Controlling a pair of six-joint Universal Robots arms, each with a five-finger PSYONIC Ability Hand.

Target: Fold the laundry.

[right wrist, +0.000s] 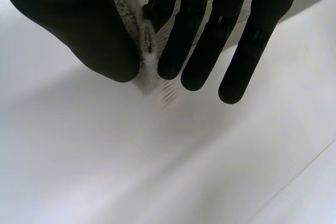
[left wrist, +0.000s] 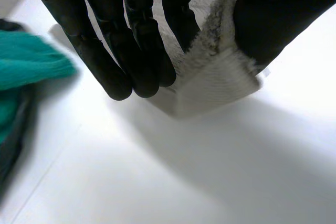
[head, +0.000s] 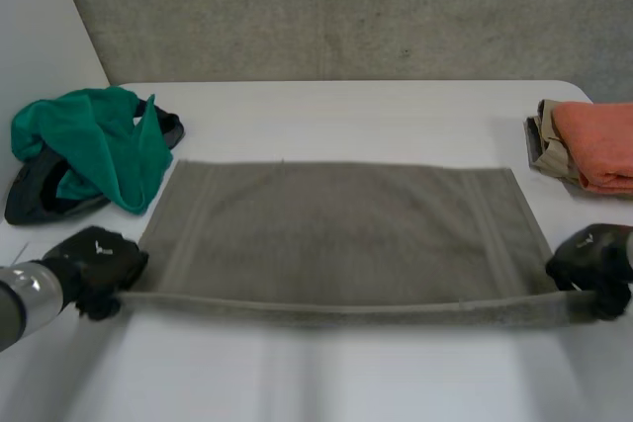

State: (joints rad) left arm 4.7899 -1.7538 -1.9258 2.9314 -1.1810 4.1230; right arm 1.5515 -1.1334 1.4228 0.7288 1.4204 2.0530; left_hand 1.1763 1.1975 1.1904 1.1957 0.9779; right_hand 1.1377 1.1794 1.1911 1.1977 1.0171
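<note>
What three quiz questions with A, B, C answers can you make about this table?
1. Where is the green cloth? A. on the robot's left side of the table B. on its right side C. on the floor
2. What colour is the top folded cloth at the right? A. blue B. orange C. yellow
3. What does the left hand do to the grey towel? A. pinches a corner B. presses its middle C. nothing

1 A, it is heaped there.
2 B, it is plainly orange.
3 A, its wrist view shows the pinch.
</note>
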